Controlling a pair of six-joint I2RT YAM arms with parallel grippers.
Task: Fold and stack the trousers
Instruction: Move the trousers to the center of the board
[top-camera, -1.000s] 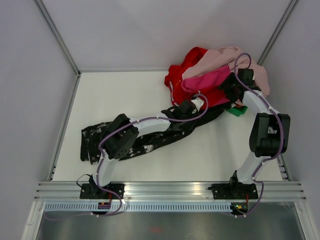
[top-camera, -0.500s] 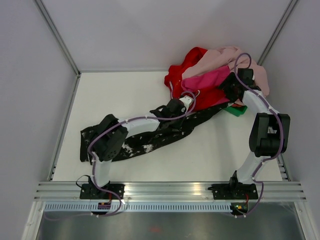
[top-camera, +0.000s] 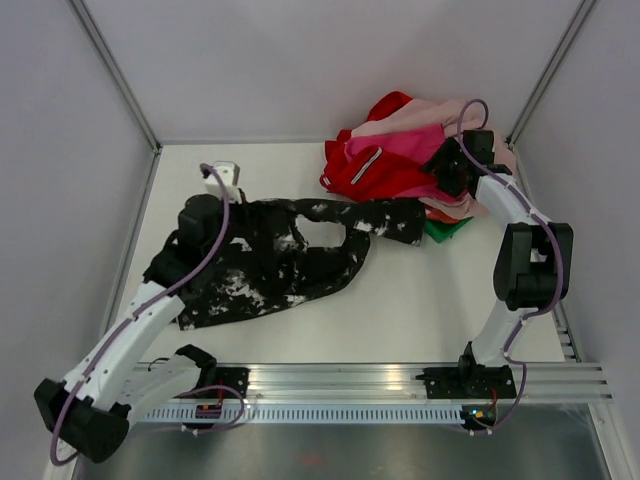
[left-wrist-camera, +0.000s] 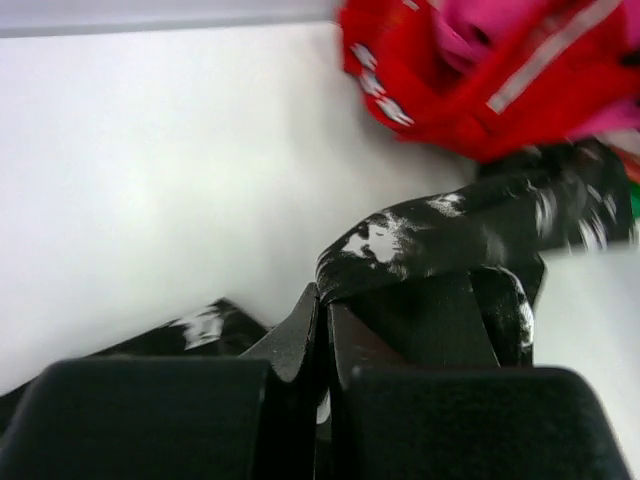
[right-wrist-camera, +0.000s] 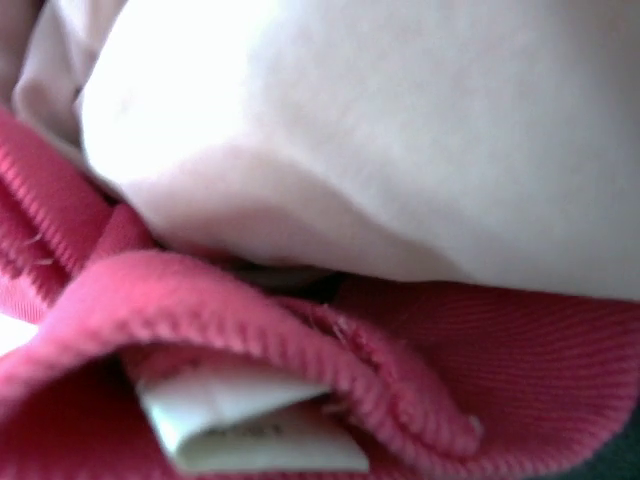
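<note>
The trousers (top-camera: 275, 262), black with white blotches, lie spread over the left middle of the table, one leg reaching right to the clothes pile. My left gripper (top-camera: 213, 215) is at their far left edge, shut on a fold of the fabric. In the left wrist view the fingers (left-wrist-camera: 300, 335) are pressed together with the trousers (left-wrist-camera: 450, 230) pinched at their tips and stretching away to the right. My right gripper (top-camera: 447, 172) is pushed into the pile with its jaws wide. Its fingers are hidden in the right wrist view, which shows only pink cloth (right-wrist-camera: 420, 350).
A pile with a red garment with white trim (top-camera: 375, 172) and pink clothes (top-camera: 420, 140) sits at the back right, with a green piece (top-camera: 440, 228) beneath it. A white label (right-wrist-camera: 240, 430) pokes out of the pink cloth. Walls enclose the table on three sides.
My left gripper has shut on the trousers and swung far left and back, dragging them away from the pile and spreading them out. The pile has shifted slightly. The right arm barely moved.
</note>
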